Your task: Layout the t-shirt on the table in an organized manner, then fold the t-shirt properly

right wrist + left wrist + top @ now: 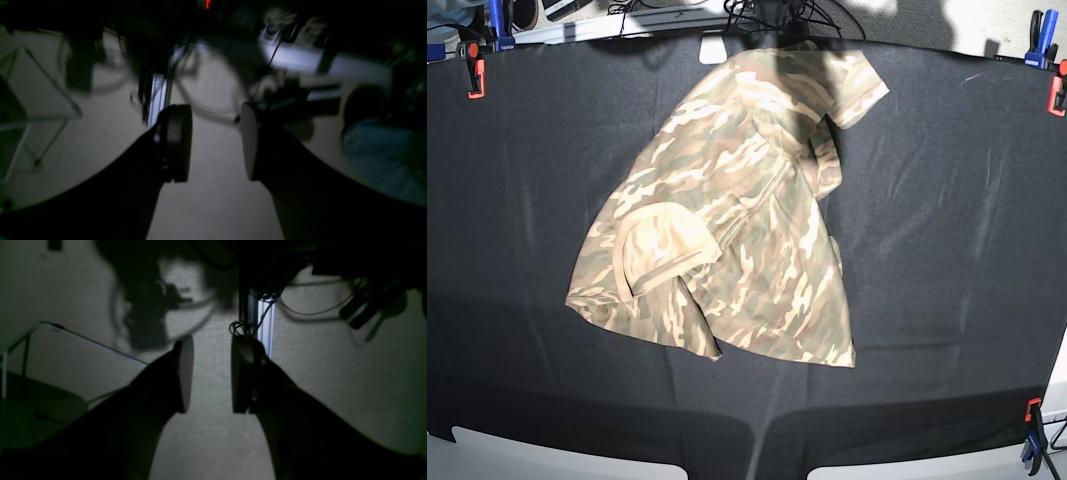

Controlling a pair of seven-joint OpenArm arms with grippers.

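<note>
The camouflage t-shirt (737, 220) lies crumpled on the black table (947, 250), spread from the far edge toward the middle, with its tan collar (662, 250) at the left and one sleeve at the upper right. Neither gripper shows in the base view. In the left wrist view my left gripper (212, 346) is open over pale carpet with nothing between its fingers. My right gripper (215, 111) is open too, empty, and also looks down at the floor. The shirt is out of both wrist views.
Red and blue clamps (474, 70) (1039, 30) (1032, 425) pin the cloth at the table's corners. Below the arms are an aluminium post (265, 326) with cables, a metal frame (66, 336) and a bluish shape (377, 156) at the right.
</note>
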